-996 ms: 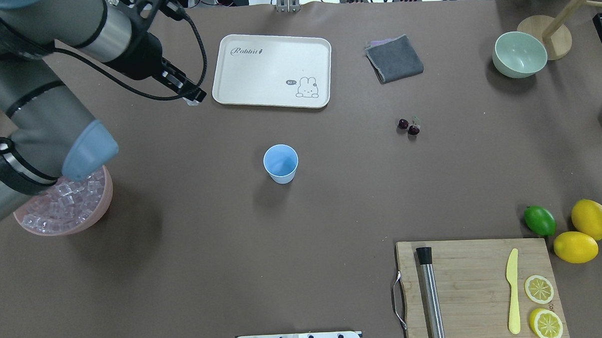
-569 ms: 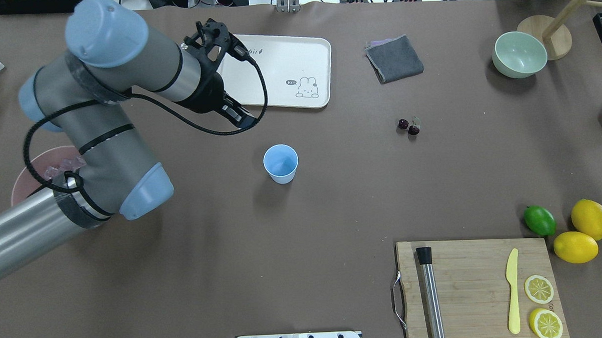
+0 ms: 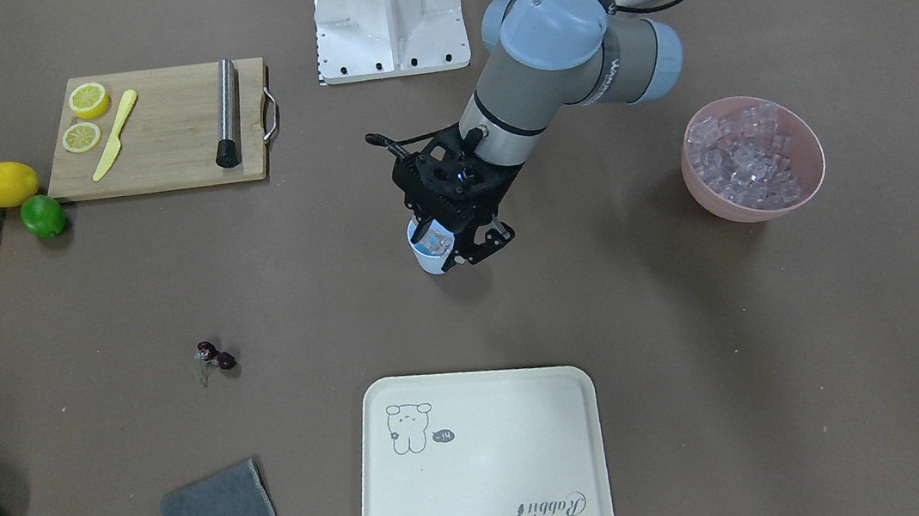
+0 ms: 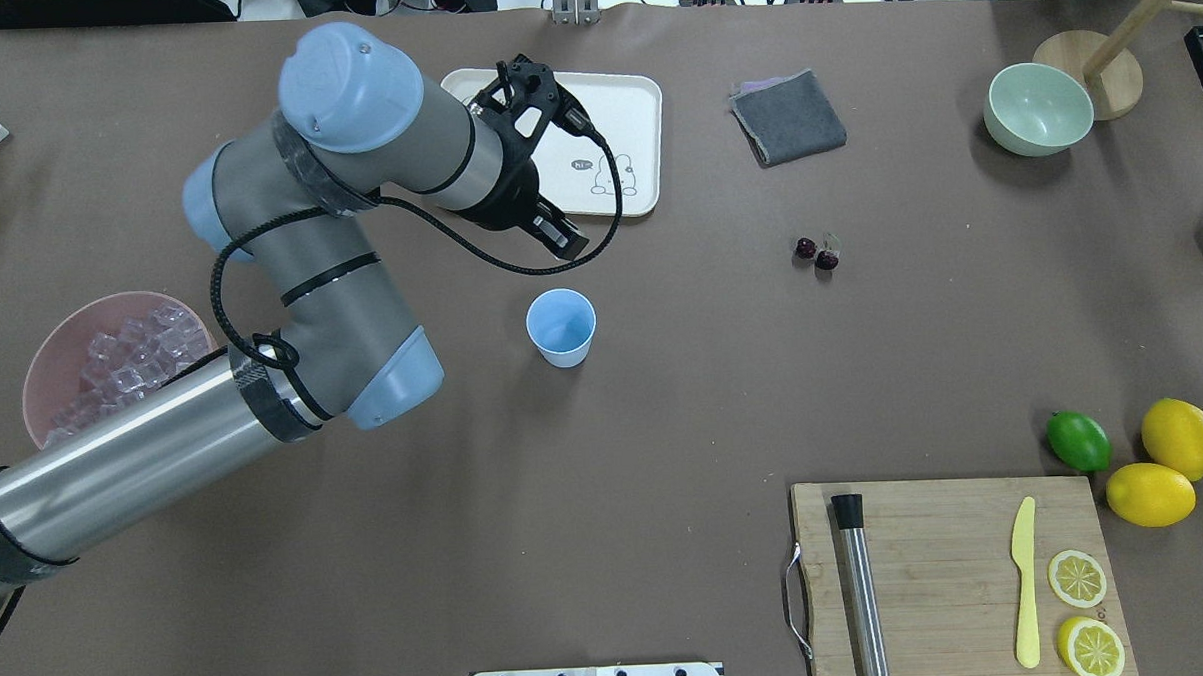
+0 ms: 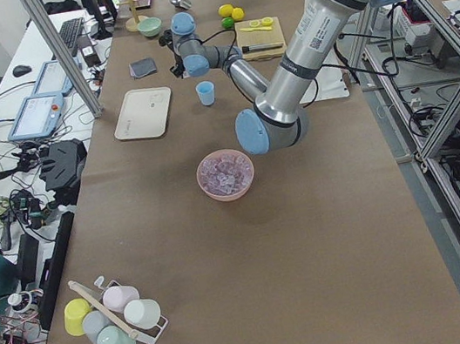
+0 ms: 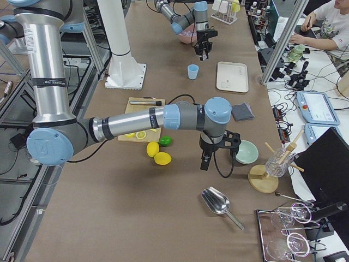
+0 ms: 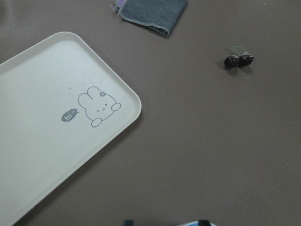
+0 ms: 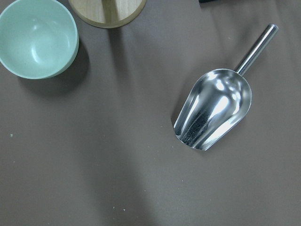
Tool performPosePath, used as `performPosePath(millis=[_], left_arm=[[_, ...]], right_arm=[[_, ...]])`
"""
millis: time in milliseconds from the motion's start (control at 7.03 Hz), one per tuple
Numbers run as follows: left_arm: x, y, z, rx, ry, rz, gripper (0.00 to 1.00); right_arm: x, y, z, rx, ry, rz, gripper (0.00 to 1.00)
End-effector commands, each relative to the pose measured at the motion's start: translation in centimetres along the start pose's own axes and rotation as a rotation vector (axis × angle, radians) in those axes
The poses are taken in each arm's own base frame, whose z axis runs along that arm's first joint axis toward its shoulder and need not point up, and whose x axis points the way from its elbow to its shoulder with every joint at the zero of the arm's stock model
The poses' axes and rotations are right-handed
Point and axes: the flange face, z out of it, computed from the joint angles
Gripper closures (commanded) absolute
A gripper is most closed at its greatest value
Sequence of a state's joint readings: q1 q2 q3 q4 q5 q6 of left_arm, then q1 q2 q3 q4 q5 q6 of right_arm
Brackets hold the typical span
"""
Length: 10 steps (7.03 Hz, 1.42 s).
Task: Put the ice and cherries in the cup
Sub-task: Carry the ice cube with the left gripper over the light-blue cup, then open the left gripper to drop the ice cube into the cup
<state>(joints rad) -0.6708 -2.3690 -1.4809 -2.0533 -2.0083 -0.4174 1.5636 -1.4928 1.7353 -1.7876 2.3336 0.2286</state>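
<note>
my left gripper (image 4: 562, 243) hangs over the upright cup (image 4: 561, 326), pinching one ice cube (image 3: 434, 239). more ice (image 3: 744, 156) fills the pink bowl (image 3: 752, 209), and the cherries (image 4: 817, 252) lie well apart from the cup on its other side. for the right gripper (image 6: 205, 162), i cannot tell whether it is spread or closed.
</note>
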Motion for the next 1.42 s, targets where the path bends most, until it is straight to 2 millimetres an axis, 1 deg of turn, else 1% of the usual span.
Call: performPosePath(millis=[0, 142, 285, 427, 711, 854, 996, 1138, 1280], left_arm=[[3.0, 1.3, 2.8, 0.004, -0.013, 0.029, 1.0], [3.0, 2.1, 2.8, 0.0, -0.015, 0.031, 1.0], [2.3, 3.8, 2.4, -0.007, -0.018, 0.029, 1.0], [2.1, 4.4, 2.5, -0.012, -0.019, 0.027, 1.0], [2.1, 4.2, 2.4, -0.012, -0.019, 0.02, 1.0], [2.0, 4.5, 2.5, -0.013, -0.018, 0.026, 1.0], [2.1, 4.4, 2.3, 0.002, -0.011, 0.032, 0.45], [2.0, 5.4, 1.8, 0.004, -0.005, 0.034, 0.35], [2.2, 5.3, 1.5, 0.01, -0.001, 0.037, 0.23]], right_arm=[[0.3, 0.5, 0.2, -0.004, -0.003, 0.005, 0.0], [0.5, 0.6, 0.3, -0.007, -0.004, 0.014, 0.0], [0.5, 0.7, 0.3, -0.007, -0.004, 0.015, 0.0], [0.5, 0.8, 0.3, -0.007, -0.004, 0.015, 0.0], [0.4, 1.0, 0.3, -0.006, -0.008, 0.011, 0.0], [0.3, 1.0, 0.2, -0.005, -0.008, 0.01, 0.0], [0.4, 1.0, 0.3, -0.007, -0.006, 0.012, 0.0], [0.3, 1.0, 0.2, -0.005, -0.006, 0.01, 0.0], [0.3, 0.9, 0.2, -0.004, -0.007, 0.009, 0.0]])
